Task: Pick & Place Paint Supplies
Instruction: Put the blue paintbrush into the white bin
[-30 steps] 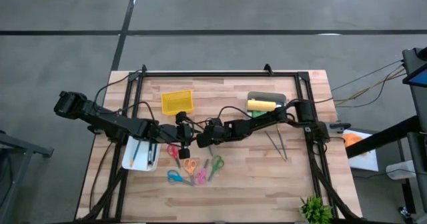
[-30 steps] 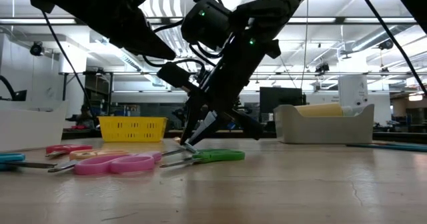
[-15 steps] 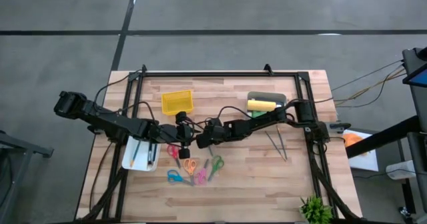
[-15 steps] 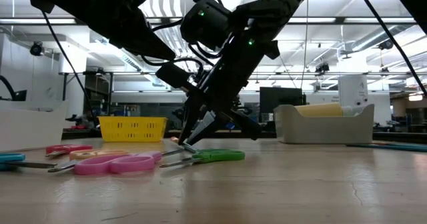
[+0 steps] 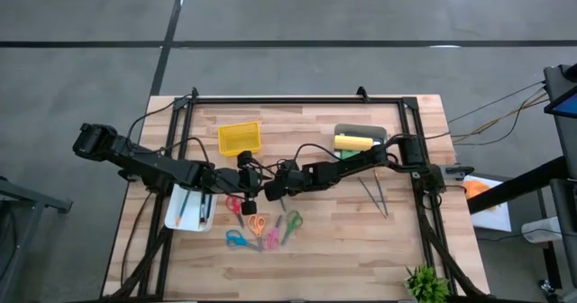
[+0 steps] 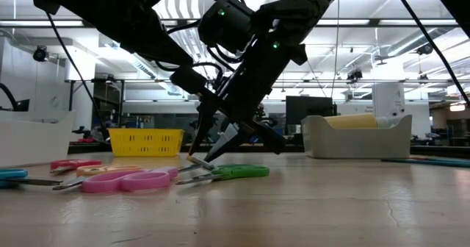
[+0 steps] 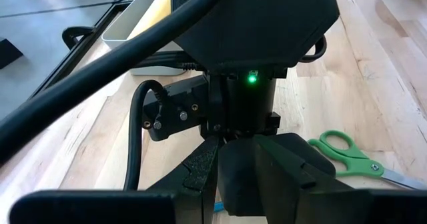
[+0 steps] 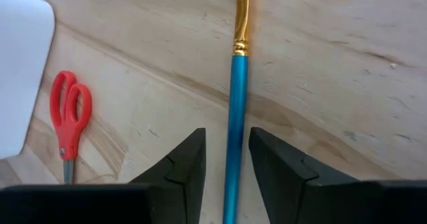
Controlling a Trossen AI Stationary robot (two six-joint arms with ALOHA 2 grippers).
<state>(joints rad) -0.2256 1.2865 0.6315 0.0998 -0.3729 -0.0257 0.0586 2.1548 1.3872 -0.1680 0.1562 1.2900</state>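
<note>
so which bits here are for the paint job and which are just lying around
Job: teal brush between the open right pincer fingers; yellow bottle in grey bin; pens.
Lying about: scissors, yellow basket, plant.

The right pincer (image 6: 197, 153), at the middle of the tabletop (image 6: 330, 203), now has its fingers spread apart where a second ago they were pinched together. The teal paintbrush (image 8: 235, 117) lies loose between them, toward 6 o'clock of the yellow basket.
</note>
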